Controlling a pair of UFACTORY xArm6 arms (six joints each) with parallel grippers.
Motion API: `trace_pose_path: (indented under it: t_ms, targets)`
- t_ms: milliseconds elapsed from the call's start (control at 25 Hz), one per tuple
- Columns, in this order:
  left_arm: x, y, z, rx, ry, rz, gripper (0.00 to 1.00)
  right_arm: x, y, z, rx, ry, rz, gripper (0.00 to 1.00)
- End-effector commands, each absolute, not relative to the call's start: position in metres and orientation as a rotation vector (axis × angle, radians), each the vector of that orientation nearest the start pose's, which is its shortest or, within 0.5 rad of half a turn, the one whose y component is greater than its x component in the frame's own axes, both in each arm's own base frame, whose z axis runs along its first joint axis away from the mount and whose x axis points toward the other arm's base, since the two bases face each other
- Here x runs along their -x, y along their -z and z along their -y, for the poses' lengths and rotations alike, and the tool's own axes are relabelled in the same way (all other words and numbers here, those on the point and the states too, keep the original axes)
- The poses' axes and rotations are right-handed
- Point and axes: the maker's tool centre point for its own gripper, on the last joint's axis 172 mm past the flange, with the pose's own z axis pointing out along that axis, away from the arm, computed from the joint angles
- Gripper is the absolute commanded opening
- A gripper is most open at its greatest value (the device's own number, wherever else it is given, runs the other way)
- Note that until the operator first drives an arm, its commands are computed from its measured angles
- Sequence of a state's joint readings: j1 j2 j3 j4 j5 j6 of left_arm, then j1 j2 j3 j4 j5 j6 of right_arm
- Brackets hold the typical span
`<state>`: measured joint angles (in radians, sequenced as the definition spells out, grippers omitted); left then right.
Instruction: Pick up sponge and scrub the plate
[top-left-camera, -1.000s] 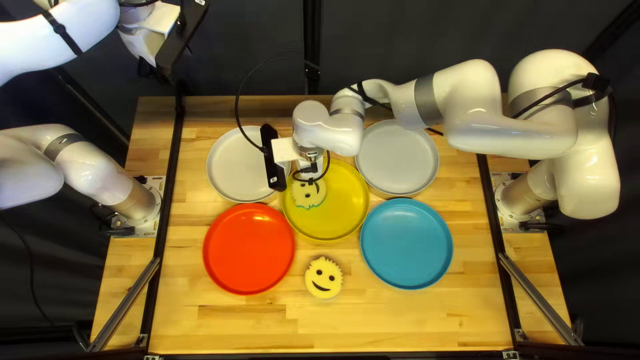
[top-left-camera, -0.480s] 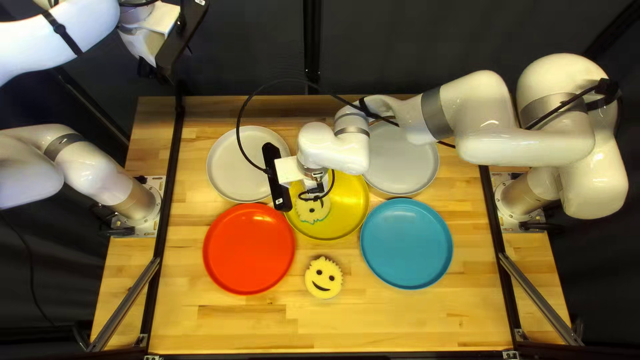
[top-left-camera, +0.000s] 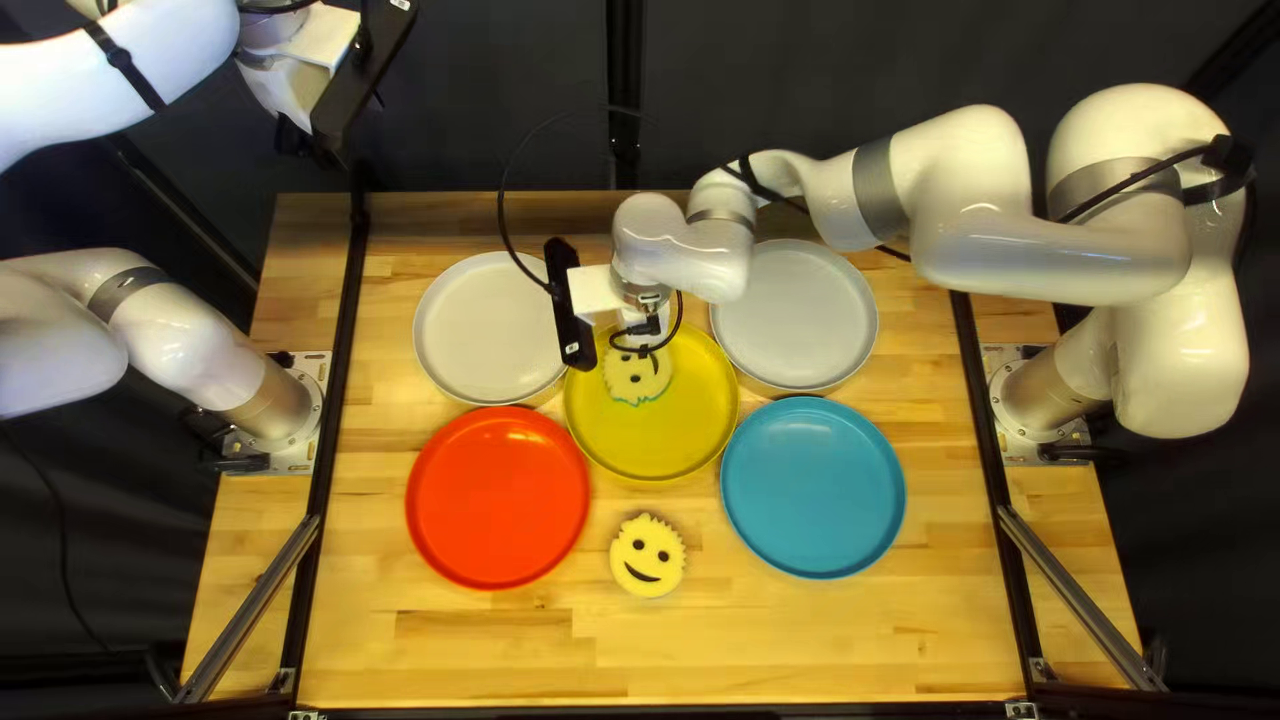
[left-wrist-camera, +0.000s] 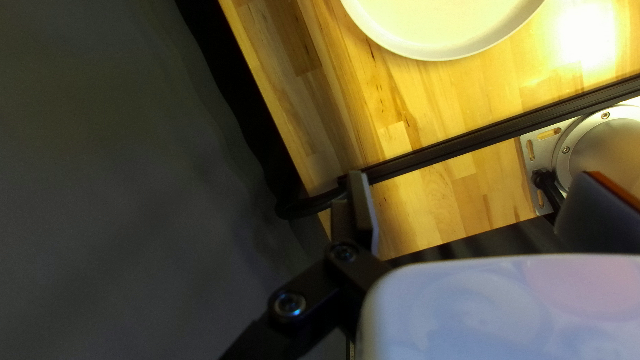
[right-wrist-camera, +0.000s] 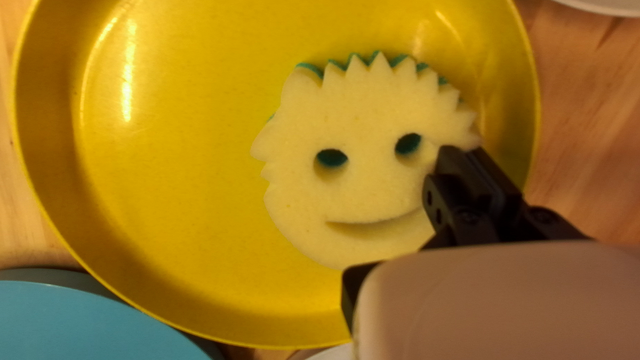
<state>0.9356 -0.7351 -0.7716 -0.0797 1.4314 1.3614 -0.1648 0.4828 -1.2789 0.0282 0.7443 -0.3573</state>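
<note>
1. In the top left view, with the yellow plate (top-left-camera: 667, 447) as clock centre, the blue plate (top-left-camera: 814, 487) sat near its rim at 4, the red plate (top-left-camera: 498, 498) at 8, pale plates (top-left-camera: 467, 334) at 10 and 2.
2. The sponge (top-left-camera: 634, 378) was inside the yellow plate, toward 12; plate floor showed at 3 through 9.
3. A second sponge (top-left-camera: 648, 556) lay at 6, table wood (top-left-camera: 800, 647) showing beyond.
4. From 2, the right gripper (top-left-camera: 646, 342) reached down, clenched on the sponge's edge.
5. At 10, the left gripper (top-left-camera: 296, 131) hung raised, released, fingers (left-wrist-camera: 365, 210) wide apart.
</note>
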Motion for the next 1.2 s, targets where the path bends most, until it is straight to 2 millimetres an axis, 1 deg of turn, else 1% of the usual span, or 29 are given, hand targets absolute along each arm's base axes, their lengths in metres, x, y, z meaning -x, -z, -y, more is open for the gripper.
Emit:
trace_pose_path:
  t_ms: [40,120,200,240,400,560,760,840,920,1000,1200]
  targets:
    - [-0.189,-0.308,-0.223,3.034,0.160,-0.643,1.00,-0.560,-0.047,0.078,3.124,0.109,0.275,0.00]
    - [-0.189,-0.308,-0.223,3.034,0.160,-0.643,1.00,-0.561,-0.047,0.070,3.124,0.121,0.290,0.00]
    - [-0.189,-0.308,-0.223,3.034,0.160,-0.643,1.00,-0.561,-0.045,0.055,3.124,0.138,0.319,0.00]
    - [-0.189,-0.308,-0.223,3.034,0.160,-0.643,1.00,-0.561,-0.045,0.053,3.124,0.143,0.328,0.00]
    - [-0.189,-0.308,-0.223,3.034,0.160,-0.643,1.00,-0.557,-0.046,0.030,3.129,0.160,0.378,0.00]
    - [-0.189,-0.308,-0.223,3.034,0.160,-0.643,1.00,-0.555,-0.048,0.013,3.133,0.158,0.421,0.00]
    - [-0.189,-0.308,-0.223,3.034,0.160,-0.643,1.00,-0.552,-0.050,0.000,3.138,0.149,0.460,0.00]
    - [-0.189,-0.308,-0.223,3.034,0.160,-0.643,1.00,-0.551,-0.050,-0.001,3.142,0.143,0.472,0.00]
    - [-0.189,-0.308,-0.223,3.034,0.160,-0.643,1.00,-0.549,-0.049,0.005,3.144,0.140,0.481,0.00]
    - [-0.189,-0.308,-0.223,3.034,0.160,-0.643,1.00,-0.547,-0.047,0.018,3.145,0.138,0.485,0.00]
    - [-0.189,-0.308,-0.223,3.034,0.160,-0.643,1.00,-0.545,-0.047,0.042,3.149,0.133,0.481,0.00]
